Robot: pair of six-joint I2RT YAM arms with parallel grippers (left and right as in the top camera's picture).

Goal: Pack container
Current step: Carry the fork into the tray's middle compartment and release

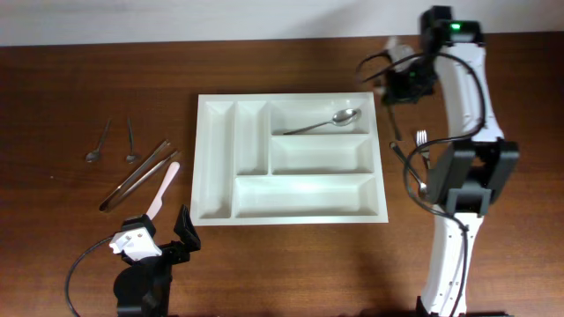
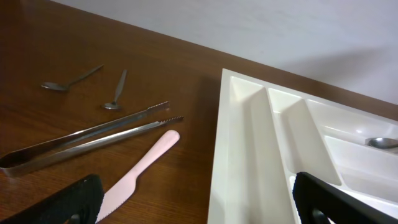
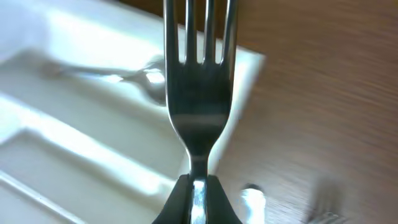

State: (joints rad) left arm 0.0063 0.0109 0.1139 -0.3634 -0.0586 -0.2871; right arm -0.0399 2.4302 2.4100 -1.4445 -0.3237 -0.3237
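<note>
Left arm is parked low at the desk's near edge, left gripper (image 1: 160, 233) wide open with nothing in it. Right gripper (image 3: 196, 193) is clamped shut on a fork (image 3: 198, 93), tines pointing away from it.

The tray (image 1: 291, 219) sits mid-desk. Count: one tray, two forks, one pair of tongs (image 1: 137, 174), one pink knife (image 1: 163, 187), and three spoons: two small ones (image 1: 99, 145) (image 1: 130, 143) towards the desk's left edge, plus a big spoon (image 1: 330, 121) in the tray's far right compartment.

Only the right wrist cam really shows the grip on the fork; only the overhead gets the whole tray.
</note>
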